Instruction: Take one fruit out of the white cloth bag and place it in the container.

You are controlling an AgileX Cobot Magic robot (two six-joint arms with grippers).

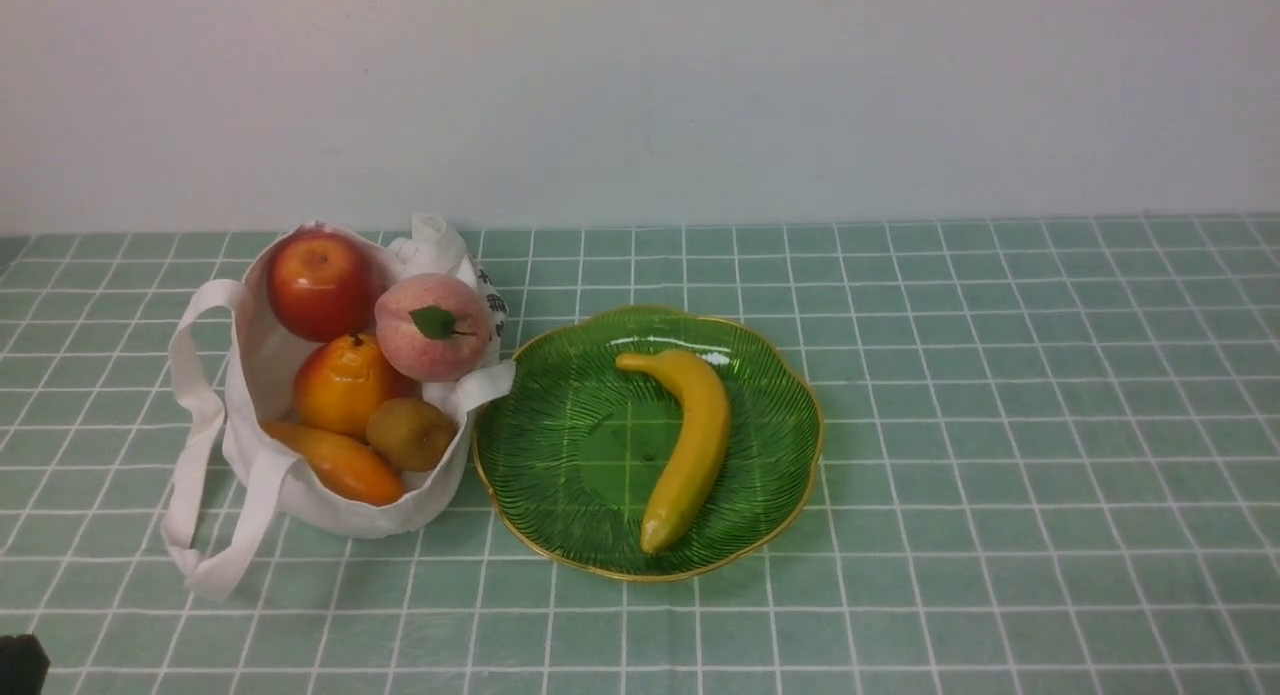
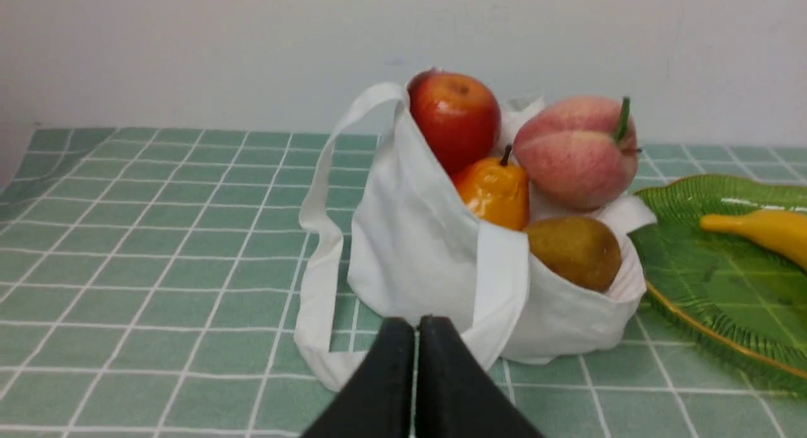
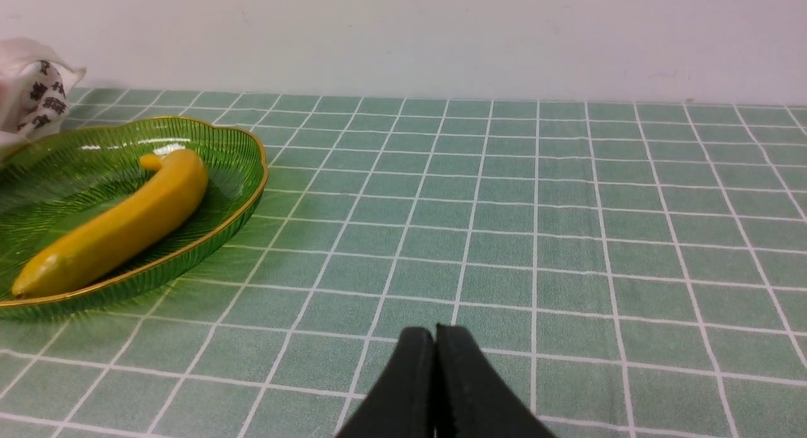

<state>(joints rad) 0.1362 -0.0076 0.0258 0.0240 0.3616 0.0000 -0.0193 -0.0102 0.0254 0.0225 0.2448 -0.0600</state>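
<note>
"Where does the banana (image 1: 690, 445) lie?" asks the first.

"In the green dish (image 1: 560, 530), its stem end at the far side and its tip near the rim closest to the robot," the second answers. "The white cloth bag (image 1: 365, 515) sits just to the dish's left, with an apple (image 1: 318, 285), a peach (image 1: 433, 327) and other fruit in its mouth."

"And the grippers?"

"The left gripper (image 2: 425, 328) has its fingers together, holding nothing. It is on the robot's side of the bag, apart from the banana, which lies beyond the bag's right side."

"The right one?"

"The right gripper (image 3: 435, 334) is closed too, and empty. The banana lies forward and to the left of it, well apart, with tiled tabletop (image 3: 504, 268) between."

"So neither touches the fruit?"

"Neither. The banana rests on the dish alone."
</note>
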